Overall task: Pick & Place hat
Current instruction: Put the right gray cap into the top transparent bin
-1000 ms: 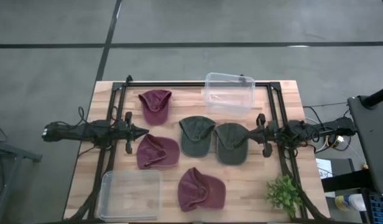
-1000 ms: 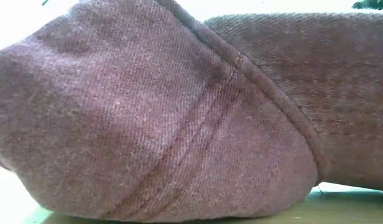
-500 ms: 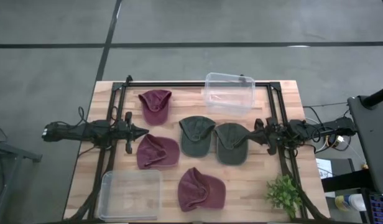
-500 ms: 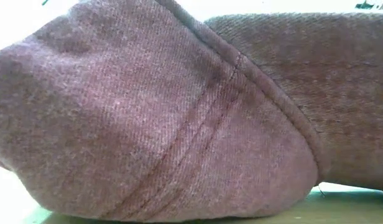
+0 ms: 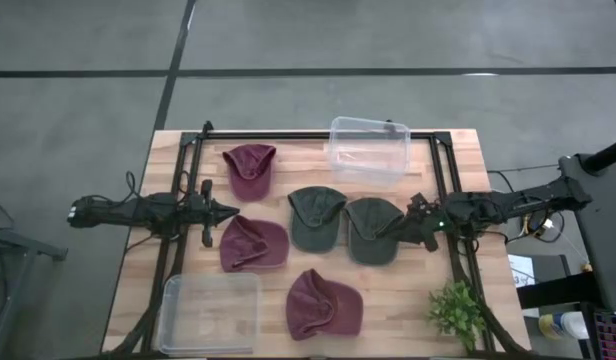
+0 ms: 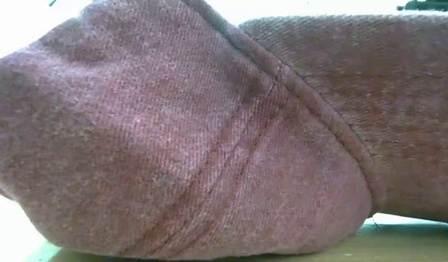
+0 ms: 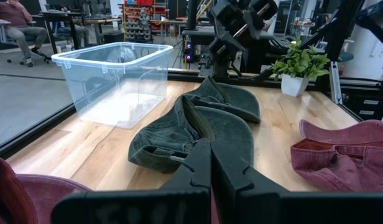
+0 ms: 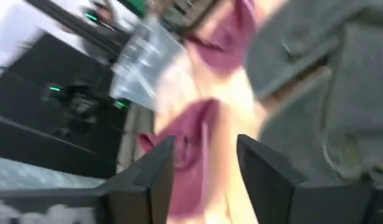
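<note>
A: From above, what lies on the table?

B: Five hats. A maroon hat sits toward the far left, a second maroon hat near the left edge at mid-depth, and a third maroon hat by the near edge. Two green ones lie side by side at the centre: a left green hat and a right green hat, touching. A clear bin stands at the far edge, another clear bin at the near left corner, a small plant at the near right corner.

A: And the grippers?

B: The left gripper hovers just beside the second maroon hat, fingers pressed together. The right gripper is at the right green hat's right edge.

A: The low view?

B: Filled by maroon hat fabric; nothing else is readable.

A: The left wrist view?

B: Its fingers meet in a closed point facing the green hats; the far bin stands beyond.

A: The right wrist view?

B: Blurred, but its fingers stand spread, holding nothing, with green fabric alongside.
</note>
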`<action>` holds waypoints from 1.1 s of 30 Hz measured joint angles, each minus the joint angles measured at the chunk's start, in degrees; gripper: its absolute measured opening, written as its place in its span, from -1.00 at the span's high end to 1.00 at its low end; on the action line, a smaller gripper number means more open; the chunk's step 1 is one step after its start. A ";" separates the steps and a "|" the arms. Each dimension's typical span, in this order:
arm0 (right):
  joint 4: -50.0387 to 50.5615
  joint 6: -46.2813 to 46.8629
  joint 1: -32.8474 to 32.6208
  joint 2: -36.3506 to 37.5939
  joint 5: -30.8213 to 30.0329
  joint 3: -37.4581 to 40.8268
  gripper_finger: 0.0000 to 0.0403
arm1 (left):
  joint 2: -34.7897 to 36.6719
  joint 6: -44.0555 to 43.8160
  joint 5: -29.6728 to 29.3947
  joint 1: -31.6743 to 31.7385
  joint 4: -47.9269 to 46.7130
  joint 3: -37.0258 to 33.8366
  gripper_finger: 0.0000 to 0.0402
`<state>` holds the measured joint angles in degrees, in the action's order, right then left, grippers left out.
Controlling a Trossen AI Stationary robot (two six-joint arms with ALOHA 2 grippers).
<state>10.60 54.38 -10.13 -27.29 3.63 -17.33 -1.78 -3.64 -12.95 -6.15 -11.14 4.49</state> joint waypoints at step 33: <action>32.15 15.35 -0.09 -37.59 -2.41 -17.26 0.19 | 0.00 -0.01 0.00 0.01 0.02 0.00 1.00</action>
<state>42.75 69.73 -10.22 -64.88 1.22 -34.59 -1.78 -3.65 -12.95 -6.14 -11.11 4.49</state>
